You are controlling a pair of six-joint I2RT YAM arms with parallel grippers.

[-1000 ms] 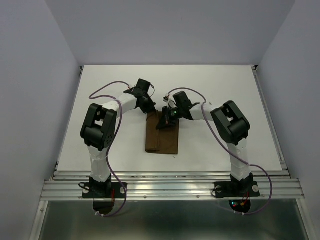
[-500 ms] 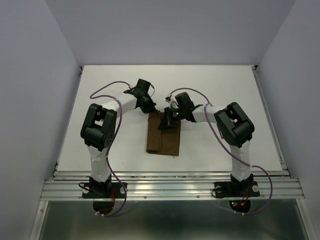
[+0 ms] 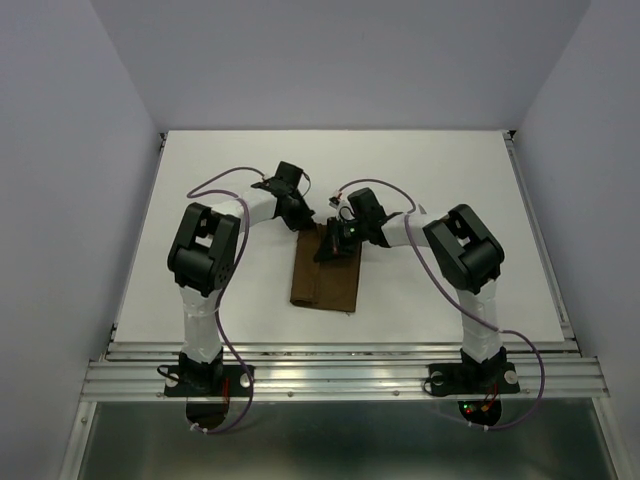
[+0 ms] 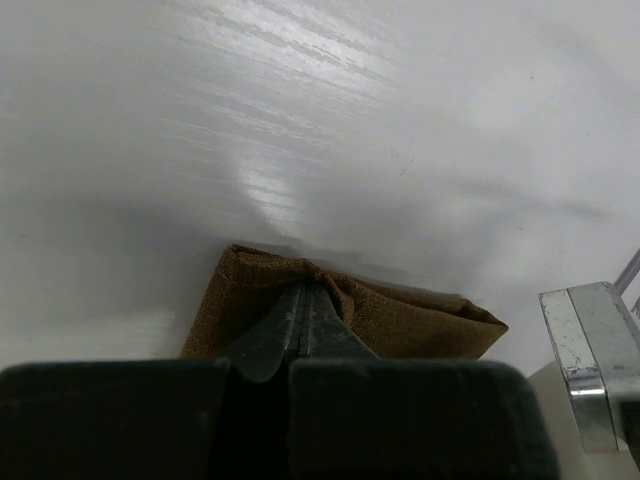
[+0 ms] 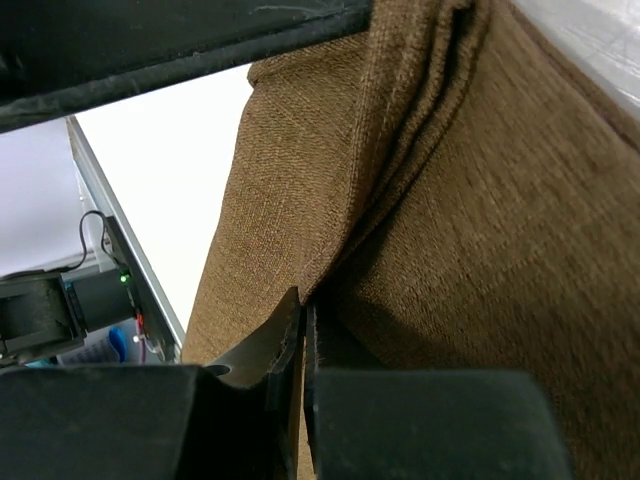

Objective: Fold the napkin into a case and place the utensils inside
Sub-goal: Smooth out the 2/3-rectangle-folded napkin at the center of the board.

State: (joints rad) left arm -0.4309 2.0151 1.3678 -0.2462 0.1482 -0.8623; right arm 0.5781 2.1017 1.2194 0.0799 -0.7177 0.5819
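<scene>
Two grips: my left gripper [image 4: 303,298] clamps the napkin [image 3: 325,282] at its far edge and my right gripper a fold nearer its middle, well inside the table [image 3: 450,170] edges.

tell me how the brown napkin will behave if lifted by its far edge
Probably floppy: the napkin puckers where the right gripper pinches it. Its loose stacked layers at that edge may slip apart when raised. Thin woven cloth, so likely light; a push would probably bunch it.

left pincer [image 4: 305,305] on napkin [image 3: 325,285] far corner, right pincer [image 5: 303,310] also pinching the cloth
</scene>
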